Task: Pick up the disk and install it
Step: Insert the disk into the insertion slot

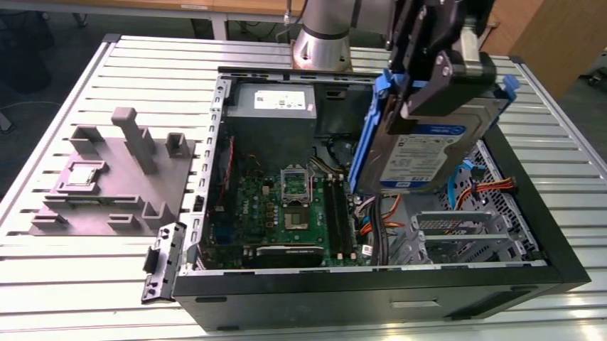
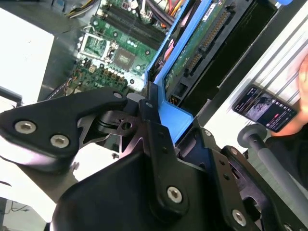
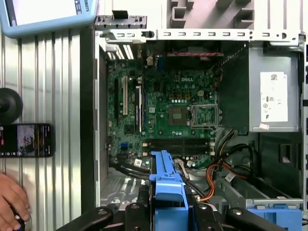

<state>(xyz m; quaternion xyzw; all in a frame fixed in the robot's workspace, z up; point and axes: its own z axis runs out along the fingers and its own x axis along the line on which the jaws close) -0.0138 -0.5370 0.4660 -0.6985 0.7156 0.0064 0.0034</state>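
The disk [image 1: 427, 153], a silver hard drive with a white and blue label and blue side rails, hangs tilted on edge above the open computer case [image 1: 379, 291], over the case's side at the exterior view's right. My gripper [image 1: 431, 85] is shut on its upper end. In the second wrist view the black fingers [image 2: 151, 125] clamp the blue rail, and the disk's [image 2: 199, 45] green circuit side runs away from them. In the first wrist view the blue rail of the disk [image 3: 166, 190] stands between the gripper's [image 3: 166, 214] fingers, over the motherboard's edge.
Inside the case are the motherboard [image 1: 284, 209], the grey power-supply box [image 1: 273, 103], loose orange and blue cables [image 1: 374, 213] and a metal drive cage [image 1: 465, 227]. A grey fixture [image 1: 114, 177] sits at the exterior view's left. A phone [image 3: 24, 139] and a hand [image 3: 9, 202] lie beside the case.
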